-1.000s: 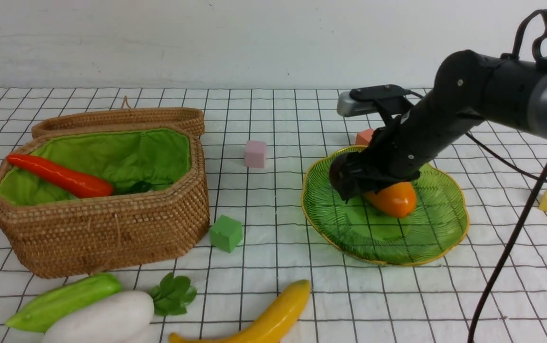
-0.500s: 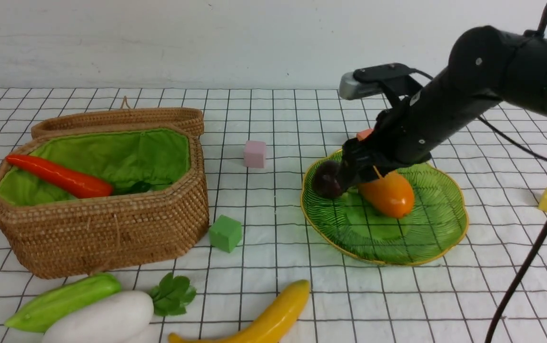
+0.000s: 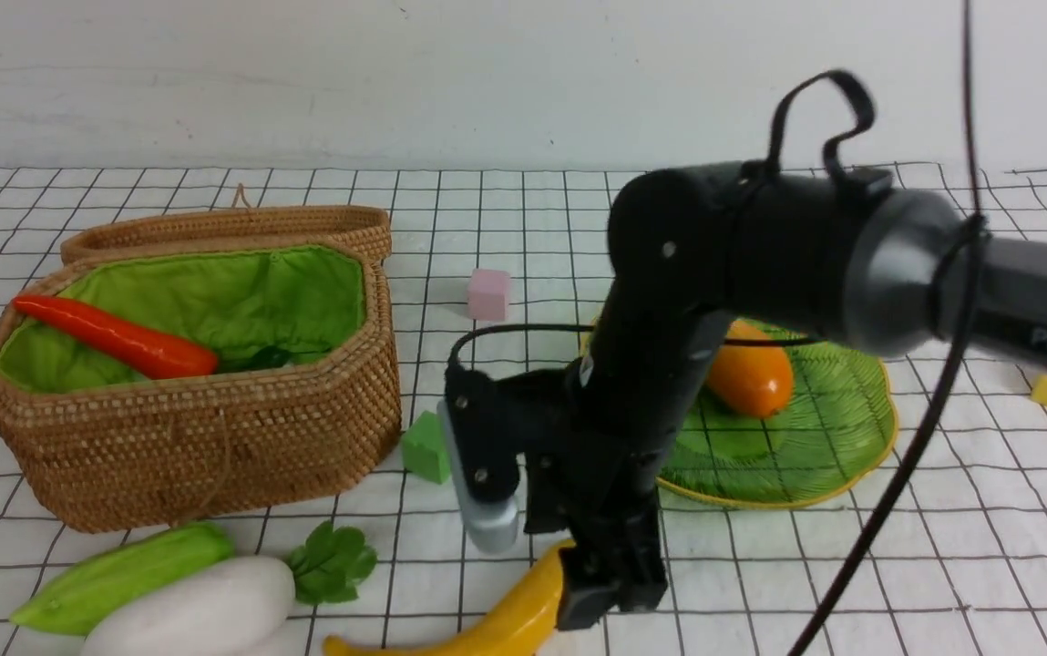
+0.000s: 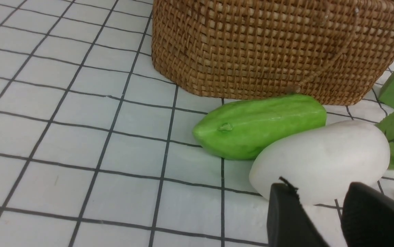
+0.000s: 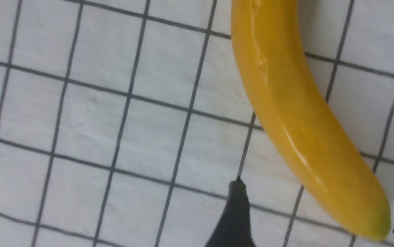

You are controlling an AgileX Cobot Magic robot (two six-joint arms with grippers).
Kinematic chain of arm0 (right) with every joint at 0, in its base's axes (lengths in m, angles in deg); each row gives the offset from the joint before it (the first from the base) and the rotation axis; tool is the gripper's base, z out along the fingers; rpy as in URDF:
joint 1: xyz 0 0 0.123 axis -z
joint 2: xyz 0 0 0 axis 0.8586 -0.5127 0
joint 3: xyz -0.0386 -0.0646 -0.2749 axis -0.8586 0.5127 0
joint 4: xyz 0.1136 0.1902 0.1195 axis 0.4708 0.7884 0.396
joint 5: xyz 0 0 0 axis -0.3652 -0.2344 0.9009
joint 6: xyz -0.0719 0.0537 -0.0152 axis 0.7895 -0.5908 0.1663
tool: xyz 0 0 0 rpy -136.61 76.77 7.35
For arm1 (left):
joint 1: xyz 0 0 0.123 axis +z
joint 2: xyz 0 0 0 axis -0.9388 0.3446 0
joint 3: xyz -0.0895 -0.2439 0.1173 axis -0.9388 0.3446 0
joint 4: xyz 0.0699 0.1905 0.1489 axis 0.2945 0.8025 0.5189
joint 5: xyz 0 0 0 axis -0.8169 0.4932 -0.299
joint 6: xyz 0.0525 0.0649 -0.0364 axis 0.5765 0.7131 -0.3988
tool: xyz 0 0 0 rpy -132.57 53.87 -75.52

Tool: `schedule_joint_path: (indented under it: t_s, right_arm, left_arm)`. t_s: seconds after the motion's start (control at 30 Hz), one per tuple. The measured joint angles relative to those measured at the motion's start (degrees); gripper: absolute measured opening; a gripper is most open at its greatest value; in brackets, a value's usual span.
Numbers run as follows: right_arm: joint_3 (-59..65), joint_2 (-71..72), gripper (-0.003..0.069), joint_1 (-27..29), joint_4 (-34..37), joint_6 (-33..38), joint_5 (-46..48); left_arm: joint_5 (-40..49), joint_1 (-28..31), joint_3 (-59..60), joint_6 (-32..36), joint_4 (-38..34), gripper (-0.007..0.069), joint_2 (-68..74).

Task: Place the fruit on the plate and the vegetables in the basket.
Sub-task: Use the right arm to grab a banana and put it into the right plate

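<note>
Right wrist view, banana [image 5: 299, 130]: laid flat on the checked cloth [image 5: 80, 137]; its blunt end is seen between the two fingertips of the right gripper [image 5: 320, 212], closer to one finger than to the other.
Long axis: directed away from the fingertips and set roughly across the line on which the jaws close, somewhat skewed; a grasp across the width, close to that end, is judged to be offered.
Right gripper state: the jaws are held well apart, one on each side of the banana's end; nothing is clamped.
Nearer arm: the right. The left gripper [image 4: 320, 223] is kept just beside the radish [image 4: 320, 161] and the cucumber [image 4: 258, 125], its fingers parted and empty.
Plate [image 3: 815, 446]: placed beyond the right gripper and off to its right, with the mango [image 3: 751, 374] lying on it.
Risk: with a hold so near one end, the long body is judged likely to droop or swing when lifted.
</note>
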Motion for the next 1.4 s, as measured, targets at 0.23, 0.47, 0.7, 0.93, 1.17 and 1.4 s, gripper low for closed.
schedule_joint_path:
  t_s: [0.23,0.47,0.7,0.93,1.17,1.4]
  right_arm:
    - [0.0,-7.3,0.0579,-3.6,-4.3,-0.7,-4.3]
    - [-1.0,-8.4,0.0304,-2.8,-5.5,-5.8,1.2]
    - [-4.9,-4.5,0.0319,5.0,-6.8,-10.6,5.5]
    - [-5.5,0.1,0.0319,19.0,-3.3,-12.2,5.7]
    - [-5.4,-1.4,0.0353,24.6,0.0,-13.2,4.3]
    - [-5.4,-0.5,0.0649,24.7,-0.2,-15.8,5.3]
  left_arm:
    - [0.0,0.0,0.0,0.0,0.0,0.0239,0.0]
    - [0.0,0.0,0.0,0.0,0.0,0.0239,0.0]
    - [0.0,0.0,0.0,0.0,0.0,0.0239,0.0]
    - [-0.1,0.0,0.0,0.0,0.0,0.0239,0.0]
    - [0.0,0.0,0.0,0.0,0.0,0.0239,0.0]
    - [0.0,0.0,0.0,0.0,0.0,0.0239,0.0]
